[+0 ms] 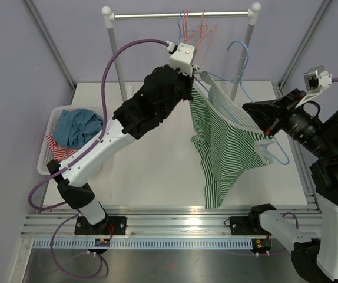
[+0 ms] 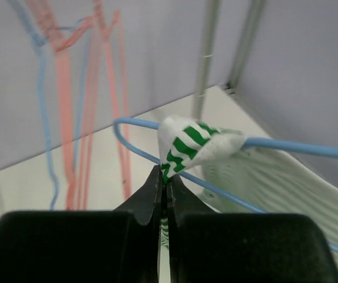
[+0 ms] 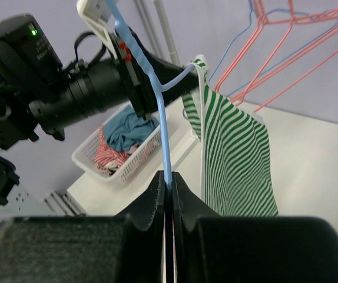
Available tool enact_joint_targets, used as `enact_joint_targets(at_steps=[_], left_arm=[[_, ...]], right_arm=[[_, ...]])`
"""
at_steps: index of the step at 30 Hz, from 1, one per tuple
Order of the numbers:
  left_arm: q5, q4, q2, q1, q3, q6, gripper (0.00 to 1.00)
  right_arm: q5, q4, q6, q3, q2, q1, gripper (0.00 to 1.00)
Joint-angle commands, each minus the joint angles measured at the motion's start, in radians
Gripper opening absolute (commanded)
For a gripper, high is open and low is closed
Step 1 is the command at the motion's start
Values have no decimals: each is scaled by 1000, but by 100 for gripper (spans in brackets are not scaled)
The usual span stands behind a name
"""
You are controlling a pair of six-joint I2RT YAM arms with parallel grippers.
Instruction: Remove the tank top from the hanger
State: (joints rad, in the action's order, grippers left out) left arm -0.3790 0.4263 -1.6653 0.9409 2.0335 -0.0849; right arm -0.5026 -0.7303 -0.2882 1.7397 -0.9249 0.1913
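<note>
Well left of the blue hanger (image 3: 164, 135), one white basket (image 1: 43, 161) sits on the tabletop (image 1: 157, 171) with two garments in it, one blue (image 1: 78, 127) and one red-striped (image 1: 57, 147). At the hanger's upper left end, the left tool (image 2: 164, 180) is closed tight, pinching one strap of the single green-and-white striped tank top (image 1: 222, 141), which is on that hanger and drapes down from it above the tabletop. Above the hanger, one metal rail (image 1: 157, 15) carries a cluster of red wire hangers (image 1: 199, 29); I cannot count them exactly. Just below the hanger's hook, the right tool (image 3: 169, 177) is clamped narrow on its blue wire.
</note>
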Motion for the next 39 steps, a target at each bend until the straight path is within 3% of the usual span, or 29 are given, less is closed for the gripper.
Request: enact_joint_targets(at_steps=[1,7,11,14,16,19,21,23,25,29,31,33,34,36,37,39], left_arm=[[-389,9,116,-31,-35,-70,0],[-500,182,248,-154,-45,-214,0],[-411,308,315,-284,-56,-292,0],[-232,321,366,-362,-79,-316,0],[-62,287,419,-370,-137,-270,0],[183,247,481,-370,-211,-234,0],[259,212,518,-370,-257,-234,0],[437,143,588,-370,-365,-222,0],[596,99,636,-370,-456,-207,0],[728,16,760,-370,-713,-185,0],[753,0,785,-370,-772,-191,0],[651,28,796,-370,-811,-214,0],[599,55,786,-370,-808,-220,0],[444,172,742,-370,-779,-233,0],[401,207,730,-370,-774,-243,0],[289,253,711,-370,-788,-271,0]], right_arm=[[-118,97,57,-52,6,-1,0],[-257,162,78,-103,31,-1,0],[-369,349,-3,-176,60,-1,0],[-422,576,-142,-242,49,-1,0],[-484,796,-271,-281,12,0,0],[-513,1021,-400,-295,-57,-1,0],[-534,1113,-504,-283,-124,-1,0],[-528,1314,-586,-276,-167,0,0],[-466,1519,-689,-279,-221,0,0],[-298,1732,-714,-311,-262,11,0],[-217,1799,-698,-353,-262,14,0],[-188,1675,-530,-355,-214,14,0],[-159,1375,-429,-338,-181,14,0],[-47,1074,-168,-310,-100,14,0],[4,807,-93,-289,-76,13,0],[150,589,1,-272,-23,14,0]])
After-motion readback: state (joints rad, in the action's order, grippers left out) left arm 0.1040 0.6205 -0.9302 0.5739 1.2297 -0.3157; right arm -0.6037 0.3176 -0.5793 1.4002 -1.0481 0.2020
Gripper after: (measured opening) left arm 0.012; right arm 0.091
